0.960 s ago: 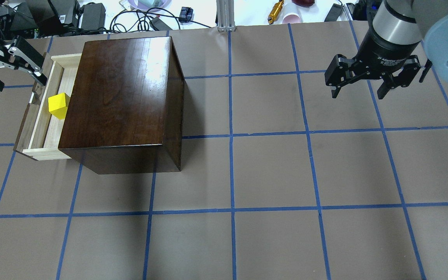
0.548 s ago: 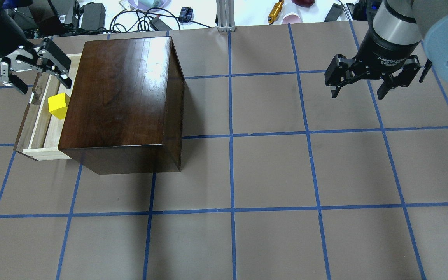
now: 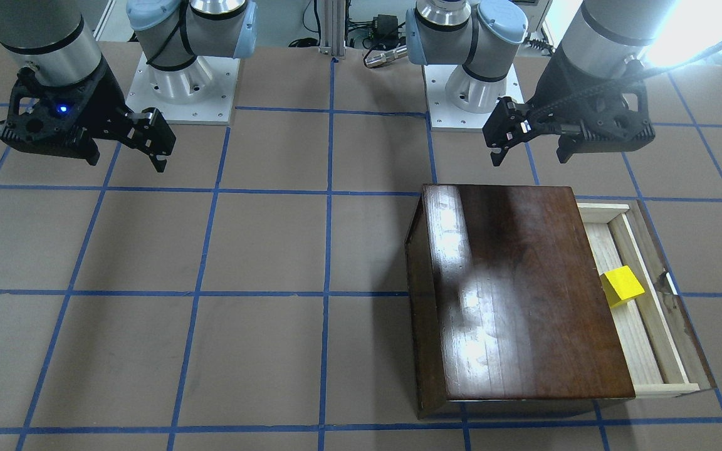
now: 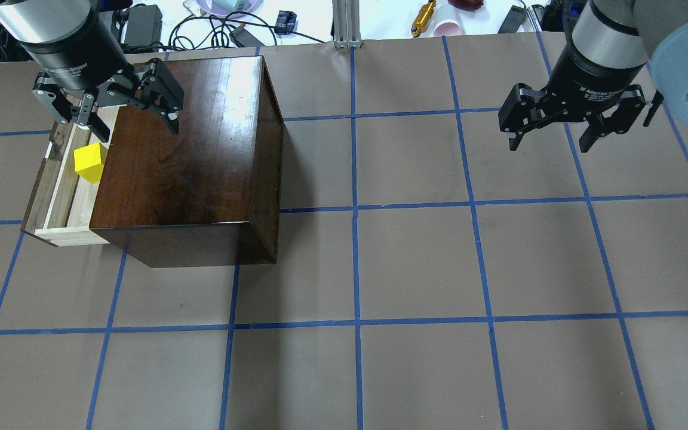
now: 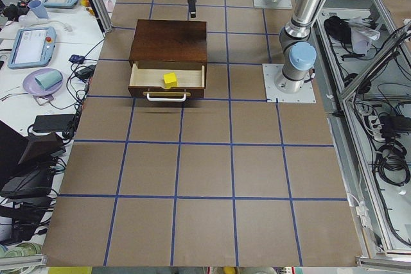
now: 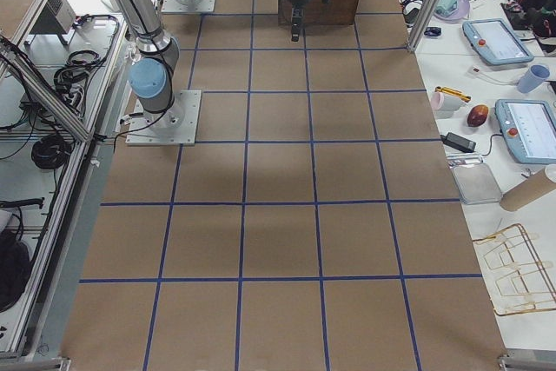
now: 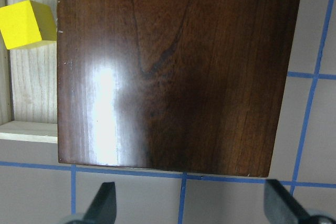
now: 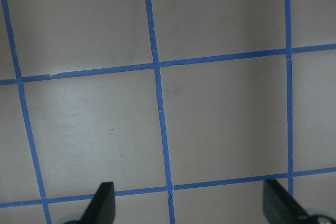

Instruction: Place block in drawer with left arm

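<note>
The yellow block point(image 4: 90, 162) lies in the open drawer point(image 4: 60, 191) of the dark cabinet point(image 4: 189, 155). It also shows in the front view point(image 3: 623, 286) and the left wrist view point(image 7: 29, 23). My left gripper point(image 4: 138, 128) is open and empty. It hangs above the cabinet's far left corner, beside the drawer and clear of the block. In the front view my left gripper point(image 3: 530, 156) is high above the cabinet point(image 3: 517, 294). My right gripper point(image 4: 550, 143) is open and empty over bare table at the far right.
The drawer point(image 3: 662, 338) sticks out past the cabinet's side. Cables, chargers and small items point(image 4: 212, 24) lie beyond the table's far edge. Blue tape lines grid the brown table point(image 4: 415, 269).
My left gripper has moved right, from beyond the drawer's outer end to above the cabinet's far left corner, staying open. The block and the right arm have not moved.
</note>
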Tool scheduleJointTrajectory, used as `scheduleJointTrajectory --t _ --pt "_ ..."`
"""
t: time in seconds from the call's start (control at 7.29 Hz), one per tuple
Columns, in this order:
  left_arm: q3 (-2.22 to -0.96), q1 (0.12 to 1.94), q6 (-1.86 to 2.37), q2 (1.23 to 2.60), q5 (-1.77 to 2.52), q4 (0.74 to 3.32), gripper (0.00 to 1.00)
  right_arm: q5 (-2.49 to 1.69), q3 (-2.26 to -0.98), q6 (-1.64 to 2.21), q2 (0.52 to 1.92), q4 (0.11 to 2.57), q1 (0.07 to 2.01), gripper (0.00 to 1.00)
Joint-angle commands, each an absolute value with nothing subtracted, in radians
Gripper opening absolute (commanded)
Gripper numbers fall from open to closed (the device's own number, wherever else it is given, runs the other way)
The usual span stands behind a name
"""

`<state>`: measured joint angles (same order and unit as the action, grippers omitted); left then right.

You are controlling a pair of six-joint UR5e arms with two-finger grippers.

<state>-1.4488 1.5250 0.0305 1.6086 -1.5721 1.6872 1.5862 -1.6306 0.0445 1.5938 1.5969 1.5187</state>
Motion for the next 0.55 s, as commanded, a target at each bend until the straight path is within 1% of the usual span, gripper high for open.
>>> scheduleJointTrajectory --t 0.0,0.41 --pt "-1.454 1.528 0.029 1.609 -1.574 1.667 1.0 1.586 -1.631 0.044 1.594 1.597 1.519 1.0" --pt "-1.457 1.526 0.029 1.605 -1.575 1.667 1.0 1.586 -1.631 0.044 1.594 1.597 1.519 1.0"
